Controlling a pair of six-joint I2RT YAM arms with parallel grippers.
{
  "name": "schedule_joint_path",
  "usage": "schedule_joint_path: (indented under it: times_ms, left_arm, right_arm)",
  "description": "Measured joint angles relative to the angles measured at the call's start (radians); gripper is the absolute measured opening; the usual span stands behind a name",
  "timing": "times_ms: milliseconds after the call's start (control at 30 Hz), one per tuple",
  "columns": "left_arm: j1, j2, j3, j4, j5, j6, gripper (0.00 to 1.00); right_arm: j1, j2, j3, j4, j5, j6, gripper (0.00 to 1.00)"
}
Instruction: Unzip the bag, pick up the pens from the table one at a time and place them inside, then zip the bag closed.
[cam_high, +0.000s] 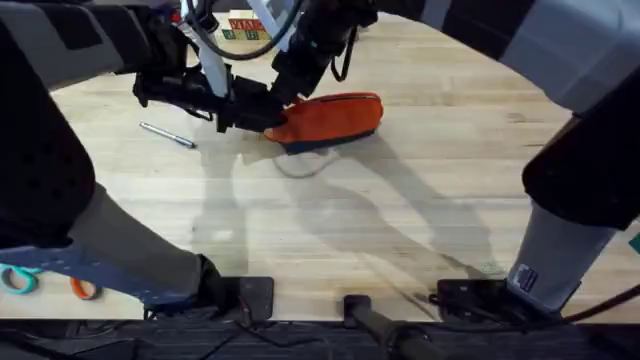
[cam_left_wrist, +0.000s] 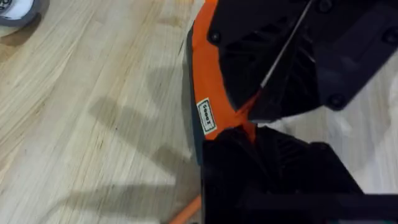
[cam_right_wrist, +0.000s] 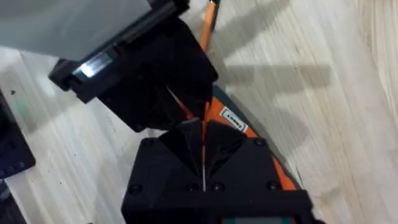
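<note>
Looming large and dark at both sides of the overhead view, the two arms are reaching to the far middle of the counter (cam_high: 400, 230), where the bag (cam_high: 335, 118) is standing upright. At its left end the left pincer (cam_high: 252, 112) is closing on the orange fabric, and the right pincer (cam_high: 285, 88) is pinching the same end from above. In the right wrist view its black fingers (cam_right_wrist: 186, 146) are pressing together with a thin orange strip between them, seemingly the zipper pull, though that is hard to confirm. A small label (cam_left_wrist: 206, 116) is showing on the bag's side. Left of the bag, well apart from it, the silver-grey pen (cam_high: 167, 134) is lying on the wood. Beside the bag's end, the orange pen (cam_right_wrist: 208, 25) is lying.
</note>
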Motion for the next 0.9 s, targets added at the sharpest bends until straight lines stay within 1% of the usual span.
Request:
schedule_joint_path:
  times_ms: [300, 900]
  left_arm:
    - [0.0, 0.0, 0.0, 0.0, 0.0, 0.0, 0.041]
    - [0.0, 0.0, 0.0, 0.0, 0.001, 0.0, 0.041]
  right_arm:
    - [0.009, 0.0, 0.0, 0.04, 0.0, 0.034, 0.031]
    - [0.01, 0.0, 0.0, 0.039, 0.0, 0.061, 0.03]
